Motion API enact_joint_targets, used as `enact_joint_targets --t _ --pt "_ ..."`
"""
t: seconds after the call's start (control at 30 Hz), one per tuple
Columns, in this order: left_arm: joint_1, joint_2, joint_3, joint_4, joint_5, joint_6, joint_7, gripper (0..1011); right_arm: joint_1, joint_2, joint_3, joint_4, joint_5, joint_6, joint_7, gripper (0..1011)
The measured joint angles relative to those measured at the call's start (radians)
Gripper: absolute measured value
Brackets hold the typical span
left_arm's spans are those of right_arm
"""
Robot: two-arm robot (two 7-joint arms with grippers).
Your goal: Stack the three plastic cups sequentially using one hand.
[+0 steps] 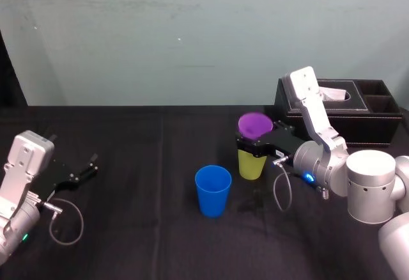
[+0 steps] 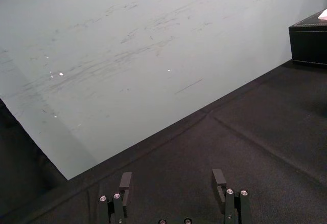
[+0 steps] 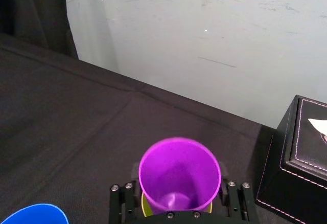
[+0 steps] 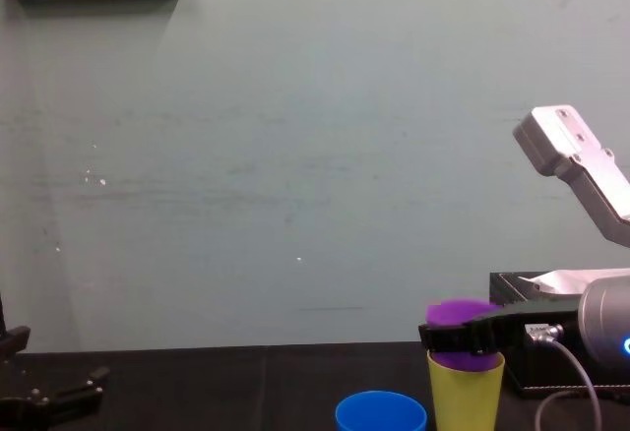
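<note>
Now we see our right gripper point(image 1: 254, 146) out over the black desk point(image 1: 128, 229), near the middle and a bit to the right. Its fingers point(image 3: 122, 206) are opening on both sides of the purple cup point(image 1: 255, 124), just under the rim. The purple cup is upright. Its bottom part is down inside the yellow-green cup point(image 1: 252, 165), and its top part sticks up above that cup's rim. The yellow-green cup stands on the desk. The blue cup point(image 1: 213, 190) stands by itself on the desk with its open end up. It is near the yellow-green cup, on its left and closer to us, and it does not touch it. A black box point(image 1: 345, 110) sits behind our right arm. Our left gripper point(image 1: 89, 166) is held above the far left of the desk, well apart from the cups, with its fingers point(image 2: 125, 182) spread wide.
</note>
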Motion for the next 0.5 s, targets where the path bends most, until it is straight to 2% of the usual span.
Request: enact_joint_targets --t 0.17,0.23,0.5 --pt "0.000 0.000 0.000 0.000 0.000 0.000 0.000 1000 0.000 0.000 0.000 -0.001 0.000 0.000 0.000 976" --pt "0.000 0.000 0.000 0.000 0.000 0.000 0.000 1000 0.000 0.000 0.000 -0.001 0.000 0.000 0.000 1002" --pt "0.000 0.000 0.000 0.000 0.000 0.000 0.000 1000 0.000 0.001 0.000 -0.002 0.001 0.001 -0.001 1002"
